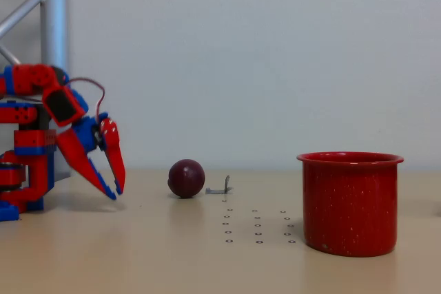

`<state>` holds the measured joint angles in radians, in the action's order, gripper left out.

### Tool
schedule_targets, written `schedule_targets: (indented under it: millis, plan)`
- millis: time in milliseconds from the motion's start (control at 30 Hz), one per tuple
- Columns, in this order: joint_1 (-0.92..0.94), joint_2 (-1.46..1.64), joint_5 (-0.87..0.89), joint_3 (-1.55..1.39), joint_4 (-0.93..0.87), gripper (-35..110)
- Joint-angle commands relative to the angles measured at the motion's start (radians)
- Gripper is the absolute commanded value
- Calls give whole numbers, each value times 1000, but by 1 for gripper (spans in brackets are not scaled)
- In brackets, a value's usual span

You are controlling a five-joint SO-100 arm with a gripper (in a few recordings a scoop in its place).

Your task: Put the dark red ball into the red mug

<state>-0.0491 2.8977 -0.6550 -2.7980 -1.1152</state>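
The ball [187, 178] sits on the table [138, 259], at about 9 o'clock from the mug [350, 203] and well apart from it. Small, smooth and glossy, it looks light, hard and apt to roll or slip; pinching across its widest middle seems safest. The gripper [115, 191] hangs at the ball's 9 o'clock, fingers pointing down to 5 o'clock, slightly parted and empty, the arm folded low.

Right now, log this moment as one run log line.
gripper: nearly shut, empty, left of ball | ball: on table, untouched | mug: upright, right side | step: approach
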Motion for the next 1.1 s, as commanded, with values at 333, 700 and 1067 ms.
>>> schedule_targets:
  millis: [333, 700, 1067]
  plan:
    - [124, -354, -684, 489, 239, 26]
    - [123, -529, -873, 594, 488, 46]
    - [-44, -667, -971, 603, 647, 46]
